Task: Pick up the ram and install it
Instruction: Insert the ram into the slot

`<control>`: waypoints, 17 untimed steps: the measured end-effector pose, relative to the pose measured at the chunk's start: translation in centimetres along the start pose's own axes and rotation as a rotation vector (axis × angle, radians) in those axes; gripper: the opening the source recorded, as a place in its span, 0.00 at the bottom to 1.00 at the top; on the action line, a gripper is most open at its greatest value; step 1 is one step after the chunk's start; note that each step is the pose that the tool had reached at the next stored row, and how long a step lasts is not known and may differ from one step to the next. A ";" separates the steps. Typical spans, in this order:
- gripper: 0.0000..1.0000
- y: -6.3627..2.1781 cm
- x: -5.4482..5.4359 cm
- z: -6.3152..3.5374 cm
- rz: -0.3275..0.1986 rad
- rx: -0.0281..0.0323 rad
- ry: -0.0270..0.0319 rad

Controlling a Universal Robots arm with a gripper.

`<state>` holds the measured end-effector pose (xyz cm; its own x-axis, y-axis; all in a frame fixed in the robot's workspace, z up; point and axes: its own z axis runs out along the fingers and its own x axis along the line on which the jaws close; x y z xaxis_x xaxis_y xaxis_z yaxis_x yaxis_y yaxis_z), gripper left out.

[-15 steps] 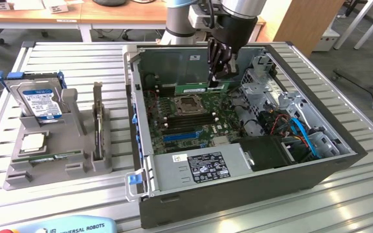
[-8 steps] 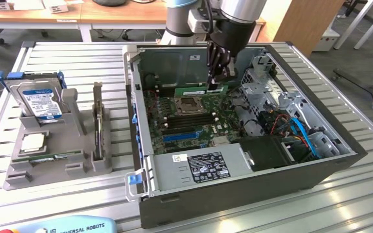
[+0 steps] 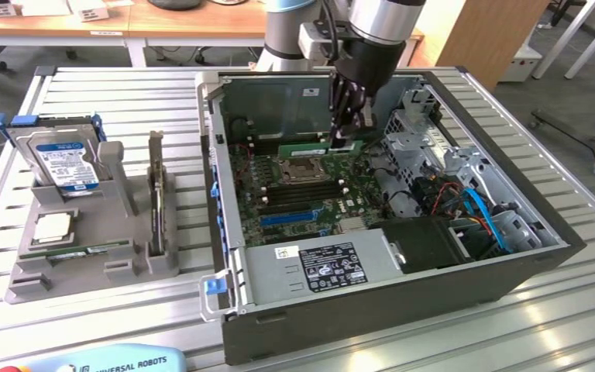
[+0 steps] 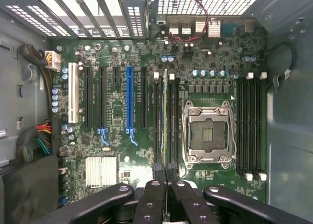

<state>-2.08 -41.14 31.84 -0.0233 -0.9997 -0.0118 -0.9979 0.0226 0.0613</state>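
Observation:
In the exterior view my gripper [image 3: 344,138] reaches down into the open computer case [image 3: 225,194] and is shut on the ram [image 3: 308,146], a thin green stick held level just above the motherboard, behind the processor socket [image 3: 303,167]. In the wrist view the black fingers [image 4: 151,194] press together on the ram [image 4: 165,131], which I see edge-on as a narrow strip. It runs along the memory slots [image 4: 172,121] beside the socket [image 4: 208,133]. I cannot tell whether the stick touches a slot.
A grey parts holder [image 3: 29,287] stands at the exterior view's left with a hard drive [image 3: 65,159], a square silver processor chip [image 3: 53,225] and an upright dark card [image 3: 156,201]. Drive cages and cables [image 3: 473,209] crowd the case's right side. More memory slots [image 4: 249,126] lie past the socket.

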 end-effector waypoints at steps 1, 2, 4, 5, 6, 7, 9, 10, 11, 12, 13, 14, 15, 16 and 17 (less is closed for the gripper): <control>0.11 -0.01 0.0 0.12 0.000 0.0000 0.0000; 0.11 -0.02 0.0 0.24 0.000 0.0000 0.0000; 0.11 -0.03 0.0 0.49 0.000 0.0000 0.0001; 0.11 -0.04 0.0 0.61 0.000 -0.0001 0.0001; 0.11 -0.04 0.0 0.73 0.000 0.0000 0.0001; 0.11 -0.05 0.0 0.85 0.000 0.0000 0.0002; 0.11 -0.07 0.0 1.10 0.000 -0.0001 0.0001; 0.11 -0.07 0.0 1.22 0.000 0.0000 0.0000; 0.11 -0.08 0.0 1.35 0.000 0.0000 0.0000; 0.11 -0.09 0.0 1.46 0.000 0.0000 0.0000; 0.11 -0.10 0.0 1.57 0.000 0.0000 0.0001; 0.11 -0.10 0.0 1.67 0.000 0.0000 0.0001; 0.11 -0.11 0.0 1.77 0.000 0.0000 0.0000; 0.11 -0.11 0.0 1.86 0.000 0.0000 -0.0001; 0.11 -0.12 0.0 1.93 0.000 0.0000 0.0001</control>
<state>-2.08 -41.14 29.90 -0.0233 -0.9997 -0.0117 -0.9979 0.0226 0.0613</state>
